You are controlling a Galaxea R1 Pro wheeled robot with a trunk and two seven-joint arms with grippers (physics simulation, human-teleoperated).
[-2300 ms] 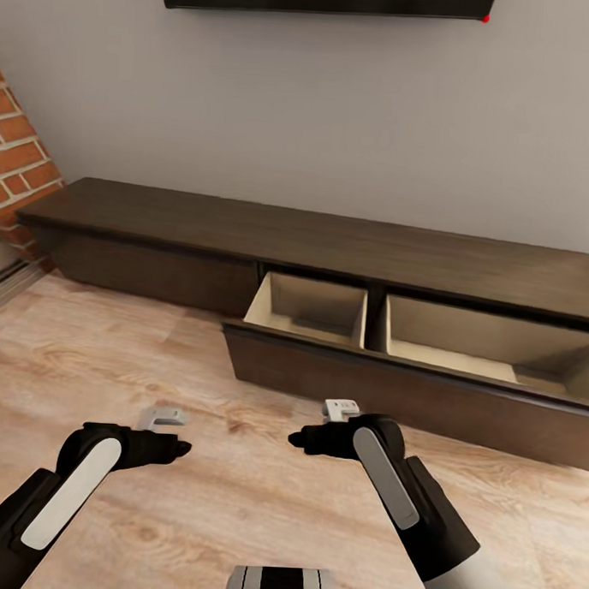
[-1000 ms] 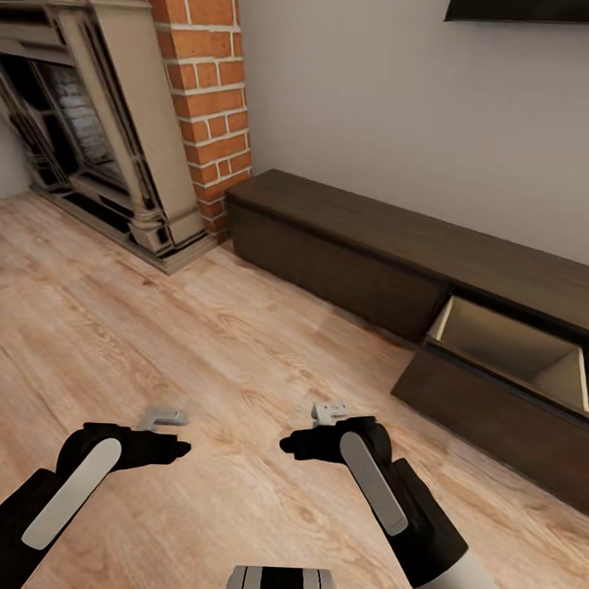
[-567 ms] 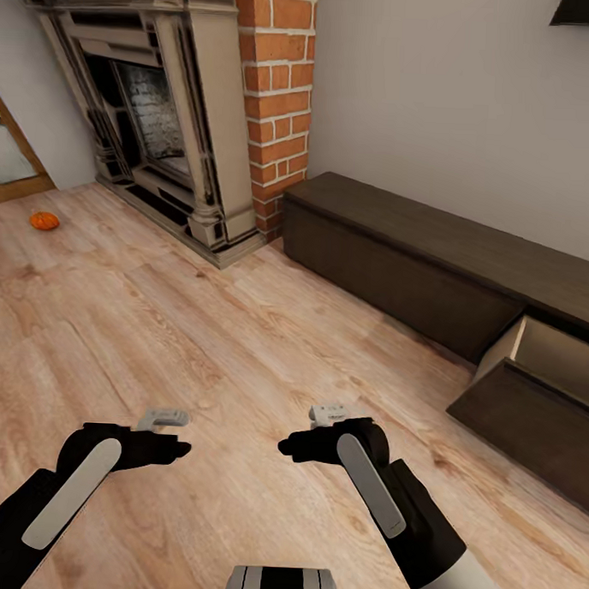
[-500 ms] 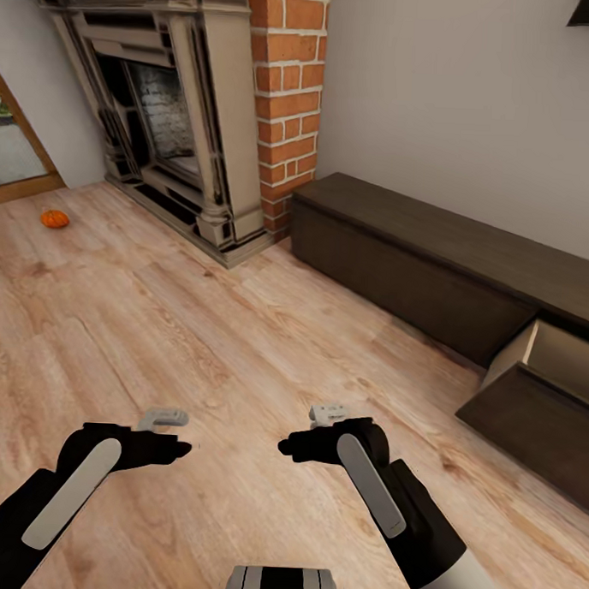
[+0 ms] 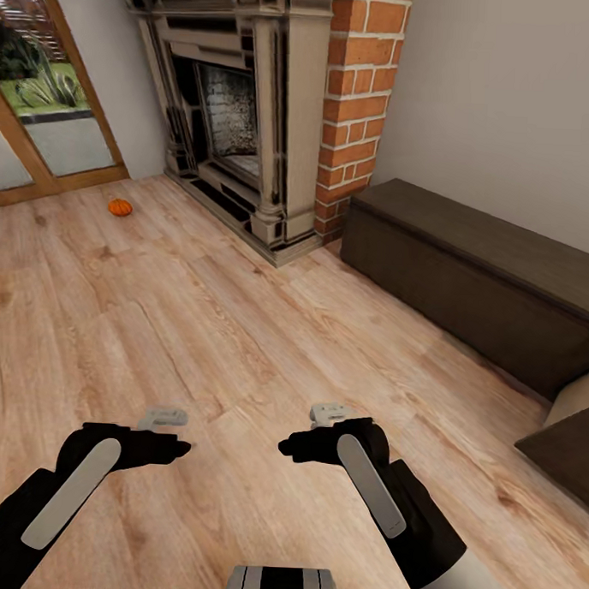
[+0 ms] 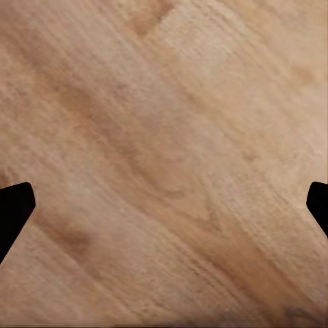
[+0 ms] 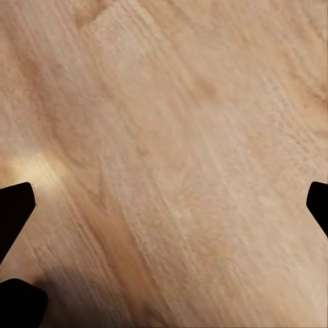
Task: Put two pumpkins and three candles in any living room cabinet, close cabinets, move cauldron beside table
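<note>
Both arms held low and forward over the wood floor [image 5: 199, 325]; left gripper [image 6: 164, 198] and right gripper [image 7: 164, 198] each spread wide, holding nothing. Since earlier frames the view has swung left: pumpkin [image 5: 120, 207] now lies nearer centre, on the floor before the fireplace [image 5: 242, 129]. Cabinet [image 5: 475, 277] stands along the wall, its open drawer [image 5: 567, 426] cut off at the frame edge.

You're looking at a light tan wood-grain floor [image 5: 156, 323] with darker brown streaks. The pumpkin [image 5: 120, 207] is showing bright orange. The cabinet [image 5: 467, 268] is reading plain dark brown. The fireplace [image 5: 242, 112] is showing beige with black trim, and the brick column [image 5: 359, 100] is showing red-orange with pale mortar. The wall [image 5: 509, 98] is reading flat grey.
</note>
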